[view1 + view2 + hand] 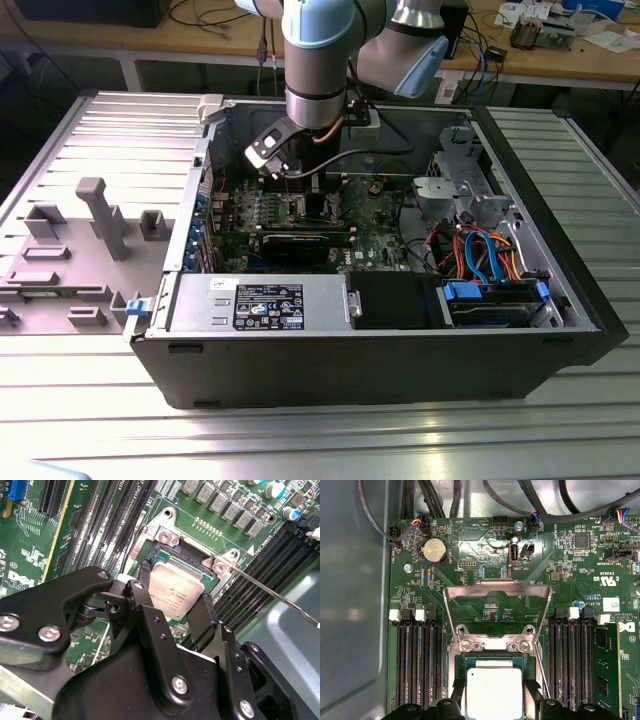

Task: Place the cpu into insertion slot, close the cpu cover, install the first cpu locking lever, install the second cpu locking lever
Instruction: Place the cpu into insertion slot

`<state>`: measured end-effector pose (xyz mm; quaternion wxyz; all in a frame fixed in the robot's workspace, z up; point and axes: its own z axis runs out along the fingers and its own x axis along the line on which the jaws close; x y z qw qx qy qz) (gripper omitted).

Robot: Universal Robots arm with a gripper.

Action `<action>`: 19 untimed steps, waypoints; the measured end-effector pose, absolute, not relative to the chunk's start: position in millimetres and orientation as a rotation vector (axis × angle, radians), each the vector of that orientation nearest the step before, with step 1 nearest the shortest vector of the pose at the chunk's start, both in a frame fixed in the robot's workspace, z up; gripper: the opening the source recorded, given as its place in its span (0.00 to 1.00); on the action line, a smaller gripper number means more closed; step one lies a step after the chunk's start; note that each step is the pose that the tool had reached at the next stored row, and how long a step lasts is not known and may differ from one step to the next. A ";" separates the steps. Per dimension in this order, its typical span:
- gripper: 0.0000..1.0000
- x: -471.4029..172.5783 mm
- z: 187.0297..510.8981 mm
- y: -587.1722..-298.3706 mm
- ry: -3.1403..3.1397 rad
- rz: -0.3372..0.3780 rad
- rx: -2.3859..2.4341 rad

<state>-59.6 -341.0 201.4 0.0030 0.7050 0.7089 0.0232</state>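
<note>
the cpu [175, 591] is a small flat square chip, with a dull silvery-grey metal lid on a thin green rim of substrate and faint dark print across the lid. its sides are equal, so it has no long axis. it lies flat, lid up toward both wrist cameras. its edges run parallel with the silver rim of the insertion slot [169, 536] and with the long black memory slots [420, 670] that flank the slot on two sides. it sits inside the slot's frame, in the middle stretch of the green motherboard [560, 580], well in from the board's edges. i cannot tell whether it is fully down on the pins.

the gripper [176, 584] is set narrow. its two black fingers [201, 611] stand against two opposite edges of the chip, holding the cpu between them.

the cpu cover [497, 586] is open. it is a thin silver frame tipped up from one edge of the slot, with the green board showing through its square window. a thin locking lever [272, 594] juts out unlatched from one corner of the slot, slanting over the nearby memory slots.

in the exterior view the arm [318, 60] reaches down into the open computer case [350, 372], over the board.
</note>
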 end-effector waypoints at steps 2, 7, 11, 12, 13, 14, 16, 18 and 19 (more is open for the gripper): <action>0.54 -59.7 201.4 -341.0 2.223 0.073 2.211; 0.54 -59.7 201.4 -341.0 2.208 0.072 2.224; 0.54 -59.7 199.2 -341.0 2.208 0.072 2.224; 0.54 -59.7 198.7 -341.1 2.209 0.071 2.224; 0.54 -59.8 198.2 -341.1 2.209 0.070 2.223; 0.54 -59.8 197.7 -341.1 2.212 0.071 2.220; 0.54 -59.8 197.5 -341.0 2.214 0.071 2.219; 0.54 -59.7 197.5 -341.0 2.214 0.072 2.218; 0.54 -59.7 197.5 -341.0 2.215 0.072 2.218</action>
